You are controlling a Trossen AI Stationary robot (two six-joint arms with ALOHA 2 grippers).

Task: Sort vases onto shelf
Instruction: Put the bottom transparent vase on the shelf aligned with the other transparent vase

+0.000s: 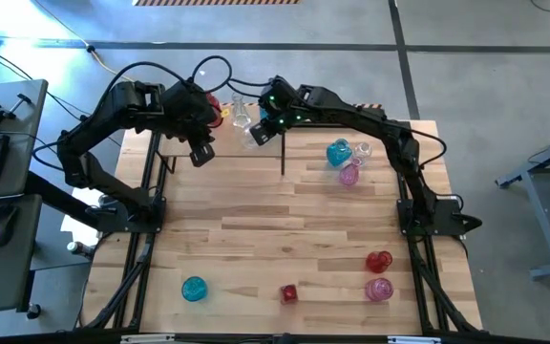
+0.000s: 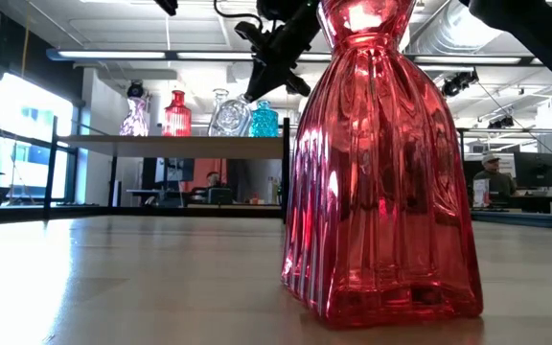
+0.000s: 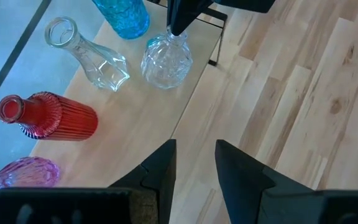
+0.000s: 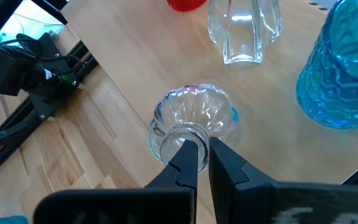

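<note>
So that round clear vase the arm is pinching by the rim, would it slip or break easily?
Probably slippery: the clear round vase is smooth glass, held only at its narrow rim by the right end effector. Likely fragile too. Its bulbous body might roll if tipped on the shelf.

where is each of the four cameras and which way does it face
High view: above the table, looking straight down; both arms show, meeting over the shelf.
Low view: at tabletop height, looking level past a big red vase to the shelf; an arm reaches in from above.
Left wrist view: on the left arm, looking down at the shelf; left gripper shows, empty.
Right wrist view: on the right arm; right gripper is shut on the round clear vase.
Shared: both wrist views show that round clear vase.
</note>
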